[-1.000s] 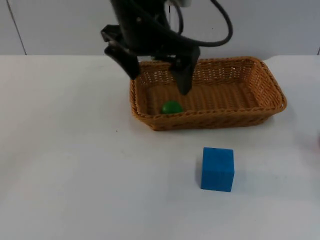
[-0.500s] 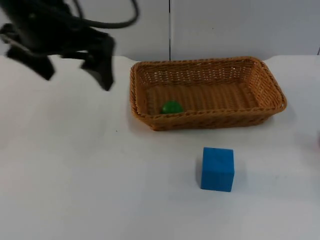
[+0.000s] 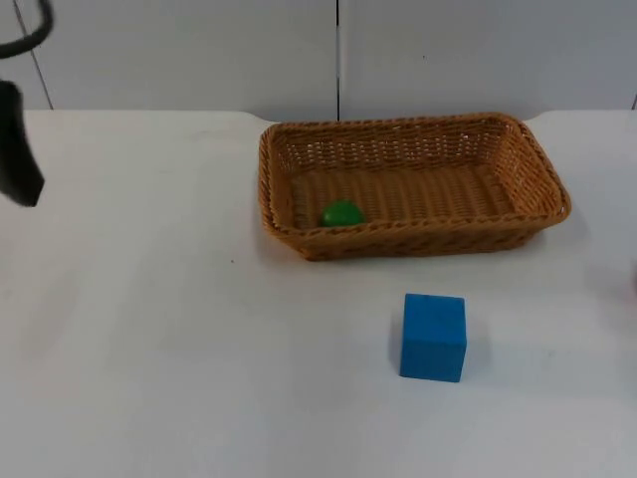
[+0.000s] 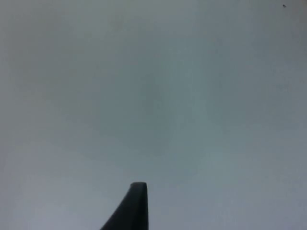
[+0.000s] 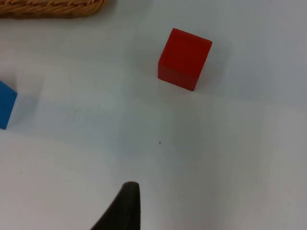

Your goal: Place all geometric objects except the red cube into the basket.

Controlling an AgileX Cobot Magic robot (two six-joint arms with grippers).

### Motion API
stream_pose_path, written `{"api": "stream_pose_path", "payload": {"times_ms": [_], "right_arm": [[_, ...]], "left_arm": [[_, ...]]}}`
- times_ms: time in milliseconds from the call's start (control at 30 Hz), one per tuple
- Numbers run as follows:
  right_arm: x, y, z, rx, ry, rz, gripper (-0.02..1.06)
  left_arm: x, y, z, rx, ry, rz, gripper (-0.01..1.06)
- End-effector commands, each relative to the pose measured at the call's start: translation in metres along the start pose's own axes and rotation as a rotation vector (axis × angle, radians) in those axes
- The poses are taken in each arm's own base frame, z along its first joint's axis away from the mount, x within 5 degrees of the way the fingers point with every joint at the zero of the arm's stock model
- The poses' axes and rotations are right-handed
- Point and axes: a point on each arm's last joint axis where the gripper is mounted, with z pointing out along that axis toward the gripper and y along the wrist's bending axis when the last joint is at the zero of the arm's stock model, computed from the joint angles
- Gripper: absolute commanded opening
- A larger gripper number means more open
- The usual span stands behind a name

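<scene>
Top view: the wicker basket [image 3: 413, 184] sits toward the far edge of the surface [image 3: 149, 349], with a green ball [image 3: 341, 213] already inside at its near-left corner. The blue cube [image 3: 433, 337] stands on the surface in front of the basket, well apart from it and nearer the front edge. The left gripper [image 3: 18, 159] is at the surface's left edge; whether its jaws are apart or together I cannot tell.

Left wrist view: one black fingertip [image 4: 130, 211] over bare surface.

Right wrist view: the right gripper looks down on the red cube [image 5: 184, 58], which must stay put, with the blue cube's corner and the basket rim beside. Its jaw state cannot be told.

The blue cube is likely next: square the jaws to two flat faces, grip at mid-height, lift clear above the rim, release low inside.
</scene>
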Motion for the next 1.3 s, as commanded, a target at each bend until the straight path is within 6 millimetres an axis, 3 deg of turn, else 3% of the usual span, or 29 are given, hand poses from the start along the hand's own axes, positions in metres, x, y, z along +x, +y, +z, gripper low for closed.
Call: {"api": "stream_pose_path", "payload": {"times_ms": [0,400,800,933,1133,1267], "right_arm": [[-0.001,-0.001,-0.001,-0.001,-0.013,0.013,1.05],[-0.001,-0.001,-0.001,-0.001,-0.013,0.013,1.05],[0.000,0.002,-0.001,-0.029,-0.008,0.008,1.05],[-0.004,0.011,0.002,-0.125,-0.005,-0.078,1.05],[-0.023,0.040,0.021,-0.270,0.072,-0.227,1.05],[-0.042,0.082,0.047,-0.317,0.130,-0.440,1.03]], "left_arm": [[0.013,-0.001,-0.011,0.005,-0.050,-0.018,1.05],[0.068,-0.008,-0.045,0.018,-0.155,-0.018,1.05],[0.078,-0.008,-0.055,-0.003,-0.193,0.013,1.05],[0.078,-0.008,-0.055,-0.002,-0.194,0.012,1.05],[0.077,-0.008,-0.055,-0.001,-0.198,0.010,1.05],[0.077,-0.008,-0.055,-0.002,-0.201,0.011,1.05]]}}
